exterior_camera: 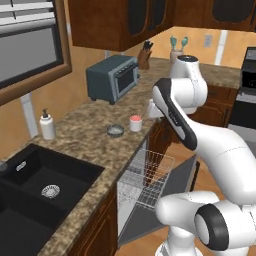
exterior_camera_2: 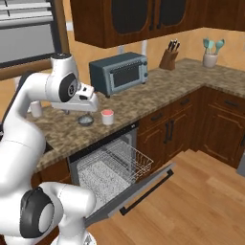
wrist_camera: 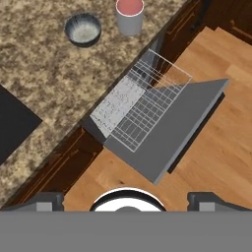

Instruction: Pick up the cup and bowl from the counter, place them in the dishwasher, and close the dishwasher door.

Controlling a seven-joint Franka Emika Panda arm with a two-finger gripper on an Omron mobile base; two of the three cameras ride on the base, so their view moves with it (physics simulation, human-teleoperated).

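Note:
The white cup (wrist_camera: 130,16) with a pink inside stands upright on the brown granite counter (wrist_camera: 44,78), close to its front edge. The grey-blue bowl (wrist_camera: 83,29) sits just left of it; both show again as cup (exterior_camera: 135,123) (exterior_camera_2: 107,116) and bowl (exterior_camera: 115,131) (exterior_camera_2: 86,120). Below them the dishwasher door (wrist_camera: 182,133) (exterior_camera_2: 139,189) hangs open, and the white wire rack (wrist_camera: 142,108) (exterior_camera_2: 115,167) is pulled out over it. My gripper (wrist_camera: 127,199) is open, high above the door and counter edge, holding nothing.
A grey toaster oven (exterior_camera: 112,77) stands at the back of the counter. The black sink (exterior_camera: 35,190) and a white soap bottle (exterior_camera: 47,125) lie to the left. A knife block (exterior_camera_2: 170,57) and a utensil pot (exterior_camera_2: 210,55) fill the corner. Wooden floor (exterior_camera_2: 201,191) lies right of the door.

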